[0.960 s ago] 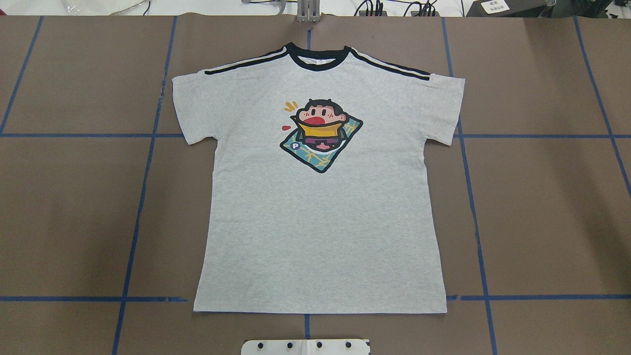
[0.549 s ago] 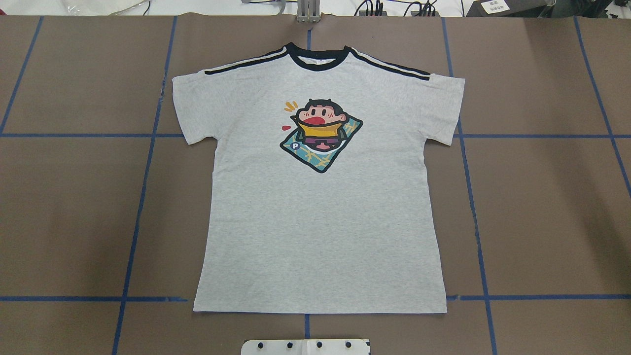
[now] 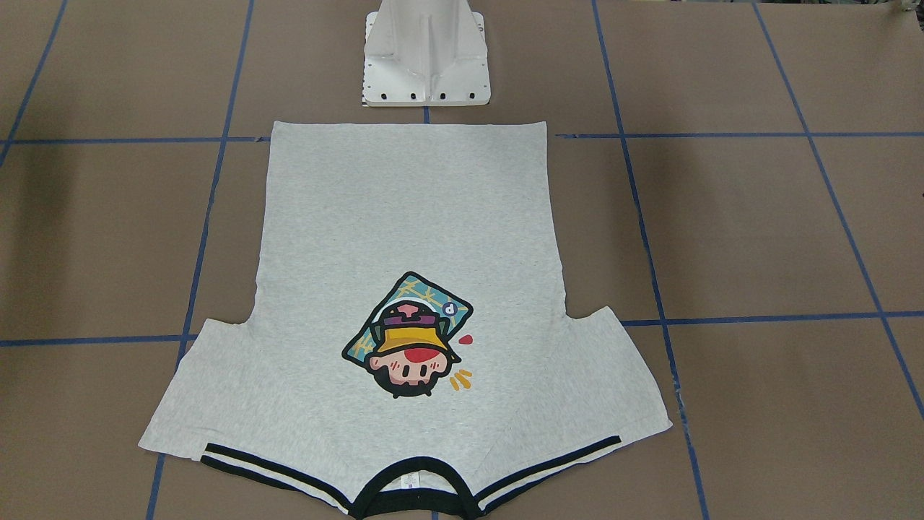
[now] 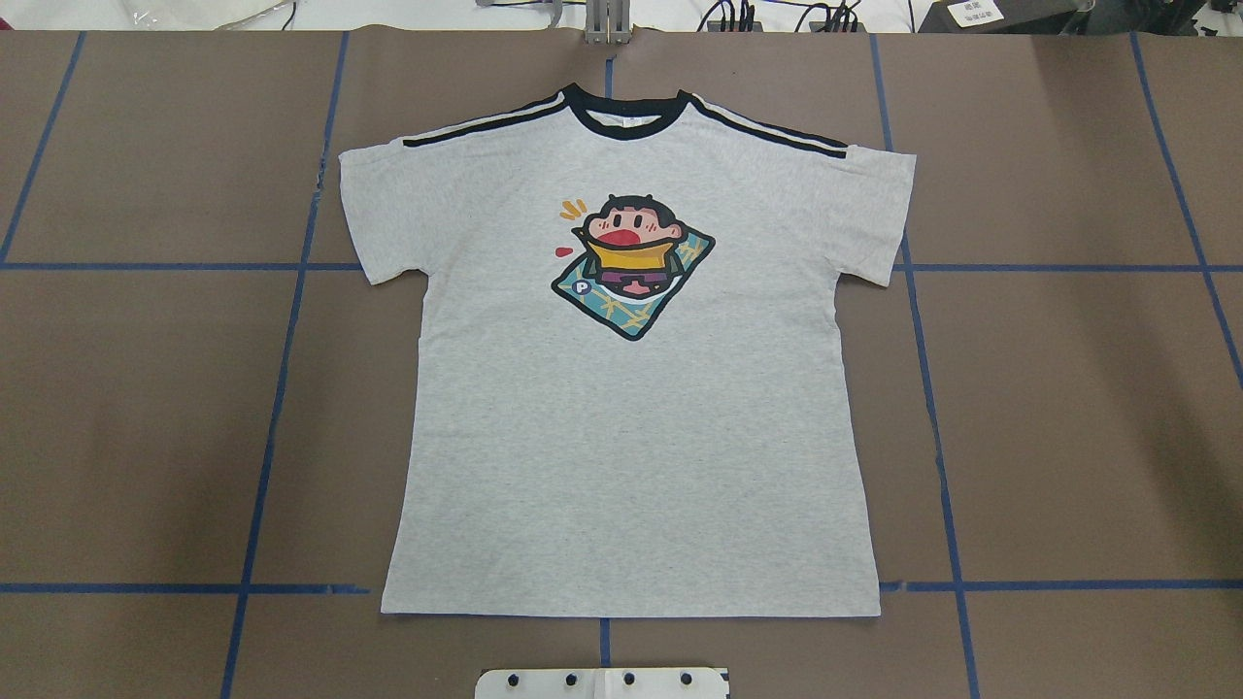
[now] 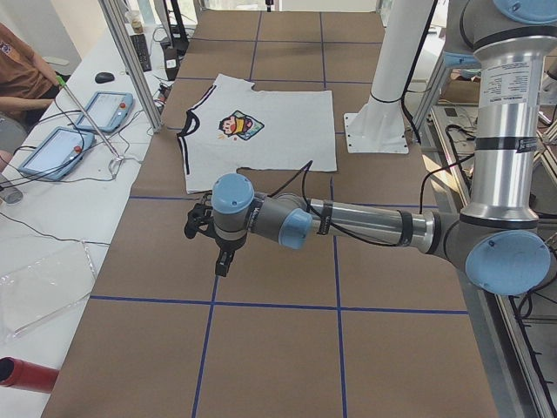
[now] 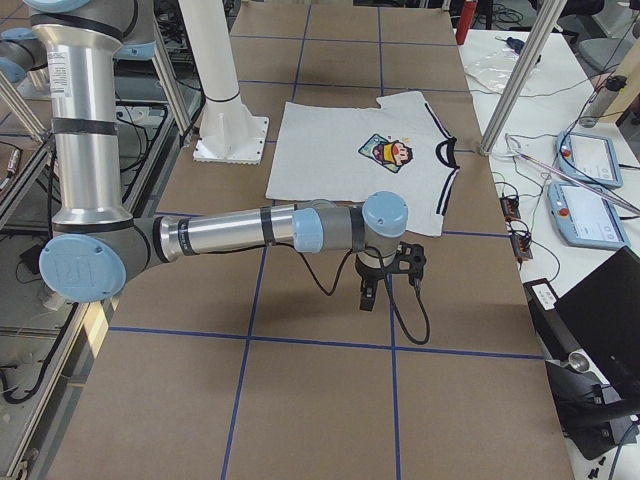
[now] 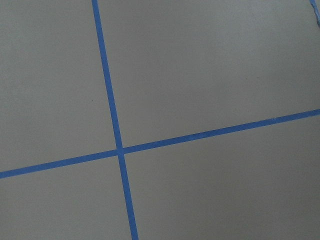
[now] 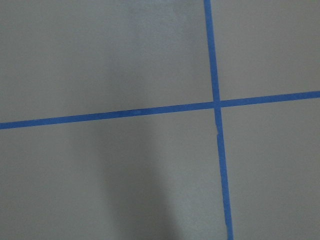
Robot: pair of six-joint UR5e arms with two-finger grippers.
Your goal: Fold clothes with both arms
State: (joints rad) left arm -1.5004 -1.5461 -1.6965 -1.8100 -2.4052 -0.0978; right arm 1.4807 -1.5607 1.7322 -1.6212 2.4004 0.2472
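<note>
the shirt lies flat and face up on the table, straight out from the pedestal. its hem is nearest the pedestal and its collar farthest from it, with both sleeves spread and no fold yet made. we see the left gripper hanging over bare table well off to the pedestal's left, and the right gripper likewise well off to its right, neither touching the shirt. only the side views catch them, so we cannot tell whether either is spread or closed. the wrist cameras show nothing but table and blue tape. we judge the shirt light, soft and limp: it should sag and drag wherever it is not held, and the print may bend a little less readily than the plain knit. we would pinch it at the edge, one gripper to each side at matching spots, a shoulder or a hem corner, catching both layers.
</note>
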